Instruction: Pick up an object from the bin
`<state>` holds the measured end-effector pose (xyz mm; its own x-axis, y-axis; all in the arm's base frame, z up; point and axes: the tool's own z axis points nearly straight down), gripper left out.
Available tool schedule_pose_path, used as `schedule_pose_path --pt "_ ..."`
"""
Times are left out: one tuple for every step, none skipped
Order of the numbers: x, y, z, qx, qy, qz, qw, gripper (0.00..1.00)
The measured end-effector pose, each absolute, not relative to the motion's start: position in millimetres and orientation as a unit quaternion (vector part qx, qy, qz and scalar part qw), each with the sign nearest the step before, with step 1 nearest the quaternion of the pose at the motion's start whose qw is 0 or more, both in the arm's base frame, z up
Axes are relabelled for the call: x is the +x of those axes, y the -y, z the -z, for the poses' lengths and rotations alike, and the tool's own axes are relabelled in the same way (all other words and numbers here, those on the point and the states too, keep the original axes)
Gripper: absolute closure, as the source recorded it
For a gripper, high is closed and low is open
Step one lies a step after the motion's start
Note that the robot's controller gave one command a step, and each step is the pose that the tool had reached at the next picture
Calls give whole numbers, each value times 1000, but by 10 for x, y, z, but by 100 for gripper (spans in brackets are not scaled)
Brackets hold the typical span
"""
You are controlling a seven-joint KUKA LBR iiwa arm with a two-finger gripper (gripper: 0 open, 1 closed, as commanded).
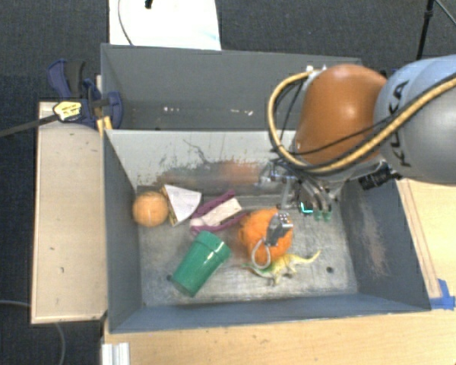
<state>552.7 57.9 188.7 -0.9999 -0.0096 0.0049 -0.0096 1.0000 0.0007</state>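
Observation:
My gripper (277, 230) hangs low in the middle of the bin, its fingers pointing down onto an orange ball-shaped thing (257, 230). One finger tip lies over the ball's right side. Just below the ball lies a small yellow-green toy figure (287, 265) with thin limbs. Left of the ball lies a pink and white flat packet (216, 211). A green cup (199, 262) rests on its side near the bin's front.
A small orange ball sits at the left wall, with a white folded card beside it. The arm with its orange cover and yellow cable reaches in from the right and hides the bin's back right part.

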Motion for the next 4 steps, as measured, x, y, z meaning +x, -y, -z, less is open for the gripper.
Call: schedule_pose_path --pt "5544 -577 -1928 4 1000 1 -2 0" --pt "5160 -401 -1539 29 1000 1 -5 0" --pt "5737 -288 -769 -77 997 4 -3 100" --pt "5738 -287 -769 -77 997 4 -3 100"
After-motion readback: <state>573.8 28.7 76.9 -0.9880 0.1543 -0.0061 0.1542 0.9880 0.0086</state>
